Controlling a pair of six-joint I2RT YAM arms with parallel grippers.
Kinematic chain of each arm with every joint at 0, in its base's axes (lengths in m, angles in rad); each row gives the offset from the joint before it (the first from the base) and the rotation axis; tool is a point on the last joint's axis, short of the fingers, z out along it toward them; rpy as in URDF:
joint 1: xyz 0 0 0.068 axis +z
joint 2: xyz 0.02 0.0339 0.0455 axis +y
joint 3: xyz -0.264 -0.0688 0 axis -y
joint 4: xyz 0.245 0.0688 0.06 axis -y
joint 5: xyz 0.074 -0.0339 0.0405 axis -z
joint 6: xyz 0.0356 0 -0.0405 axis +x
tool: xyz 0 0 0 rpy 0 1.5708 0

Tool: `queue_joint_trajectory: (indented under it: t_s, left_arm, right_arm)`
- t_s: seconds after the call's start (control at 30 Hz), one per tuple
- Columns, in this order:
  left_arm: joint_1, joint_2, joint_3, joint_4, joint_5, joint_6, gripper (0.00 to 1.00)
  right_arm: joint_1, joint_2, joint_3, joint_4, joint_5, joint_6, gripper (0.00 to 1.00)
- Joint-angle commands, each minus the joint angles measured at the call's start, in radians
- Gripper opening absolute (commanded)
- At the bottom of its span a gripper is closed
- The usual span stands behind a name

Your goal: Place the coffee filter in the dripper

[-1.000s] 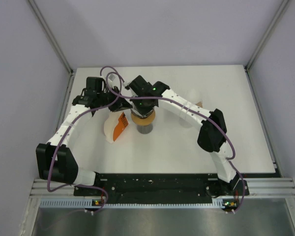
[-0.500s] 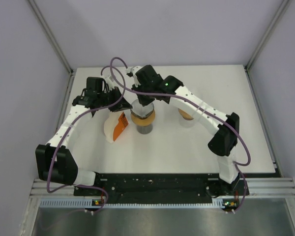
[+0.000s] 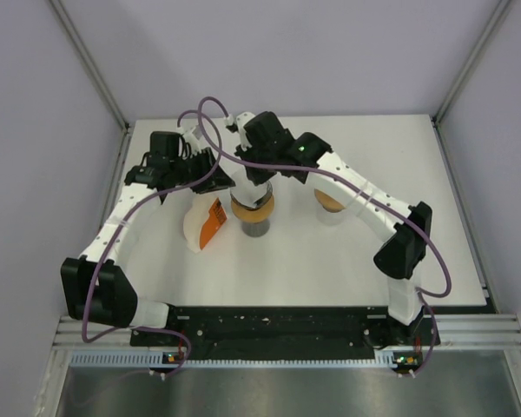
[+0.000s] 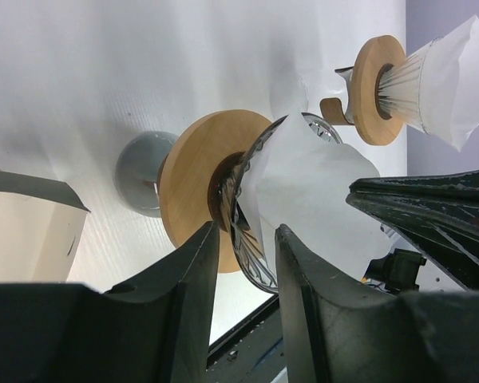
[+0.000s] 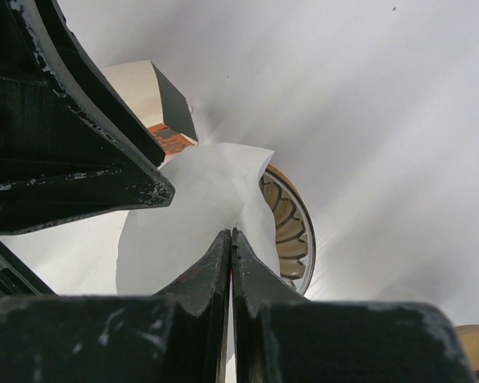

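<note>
The dripper (image 4: pixel 193 190), a ribbed glass cone in a wooden collar, stands on a grey cup (image 4: pixel 142 171) at mid-table (image 3: pixel 253 208). The white coffee filter (image 4: pixel 303 179) sits crumpled in its mouth. My right gripper (image 5: pixel 230 233) is shut, its tips just above the filter, holding nothing. My left gripper (image 4: pixel 243 239) is open, with its jaws on either side of the glass rim and a gap on both sides. In the top view both grippers, left (image 3: pixel 213 169) and right (image 3: pixel 243 178), crowd over the dripper and hide part of the filter.
A second dripper (image 3: pixel 330 202) with a filter in it (image 4: pixel 443 76) stands to the right. An open filter box (image 3: pixel 204 224) with an orange label lies just left of the cup. Purple cables loop over both arms.
My left gripper has opened, letting go at the dripper's rim. The right arm has risen, its gripper staying shut over the dripper.
</note>
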Motion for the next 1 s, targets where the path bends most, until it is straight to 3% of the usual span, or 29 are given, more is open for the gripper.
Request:
queue_joint_trajectory:
  t_s: [0.0, 0.27, 0.6, 0.97]
  left_arm:
    - [-0.003, -0.041, 0.044, -0.007, 0.0, 0.029, 0.41]
    - [-0.005, -0.027, 0.026, -0.01, 0.0, 0.038, 0.41]
    - [-0.014, -0.01, -0.003, -0.003, -0.017, 0.052, 0.38]
    - [-0.02, 0.002, -0.011, -0.006, -0.035, 0.064, 0.34]
  right_arm:
    - [-0.009, -0.1, -0.004, 0.044, 0.007, -0.008, 0.0]
    - [-0.011, -0.105, -0.073, 0.084, -0.105, 0.024, 0.0]
    - [0.023, -0.05, -0.179, 0.051, -0.064, 0.035, 0.0]
    - [0.014, 0.116, -0.08, -0.06, -0.019, 0.003, 0.0]
